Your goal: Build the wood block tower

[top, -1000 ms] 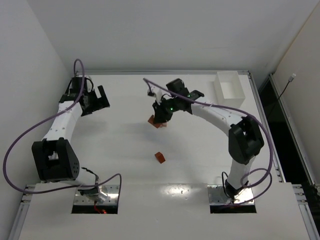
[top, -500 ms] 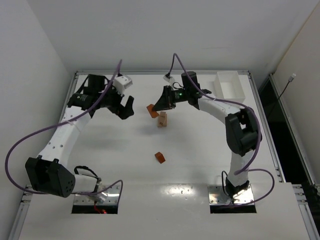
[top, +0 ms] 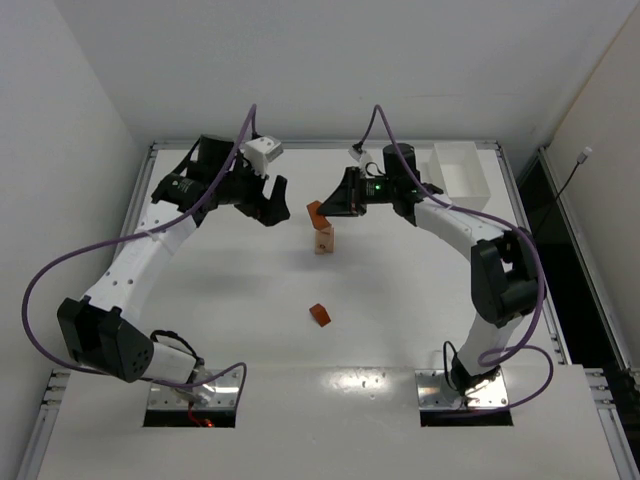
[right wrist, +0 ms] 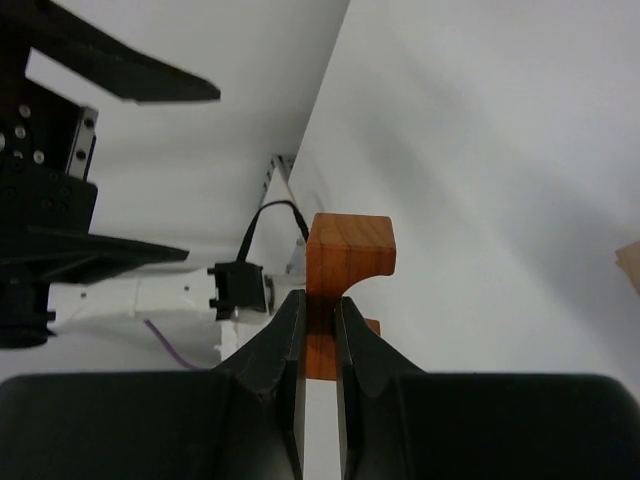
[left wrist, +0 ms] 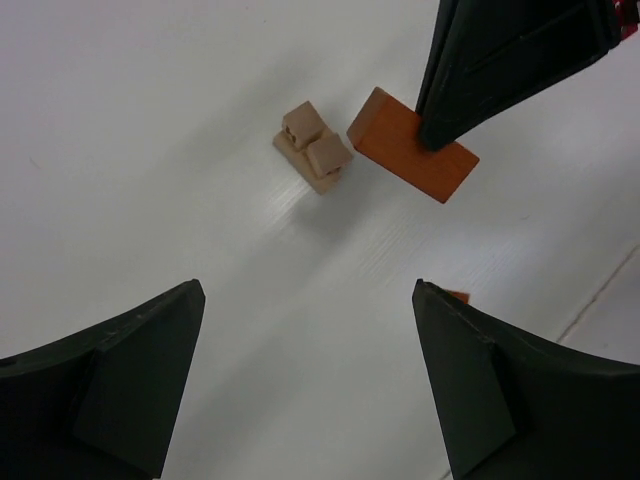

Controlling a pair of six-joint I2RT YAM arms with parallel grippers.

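A short stack of pale tan blocks [top: 323, 238] stands at mid-table towards the back; from the left wrist it shows as two small cubes on a wider base [left wrist: 313, 148]. My right gripper [top: 328, 207] is shut on a reddish-orange arch piece [top: 315, 211], holding it in the air just above and left of the stack. The right wrist view has the arch piece [right wrist: 350, 250] sticking up out of the shut gripper [right wrist: 320, 300]. My left gripper [top: 275, 202] hovers left of the stack, open and empty [left wrist: 308, 290]. An orange wedge [top: 319, 314] lies nearer the arms.
A white rectangular tray [top: 460, 168] stands at the back right corner. White walls rise along the table's left and back edges. The left arm's purple cable [top: 40, 290] loops out over the left side.
My left arm has swung from the table's left edge in towards the stack. The right gripper has risen a little, still holding the arch piece, uncovering more of the tan blocks.
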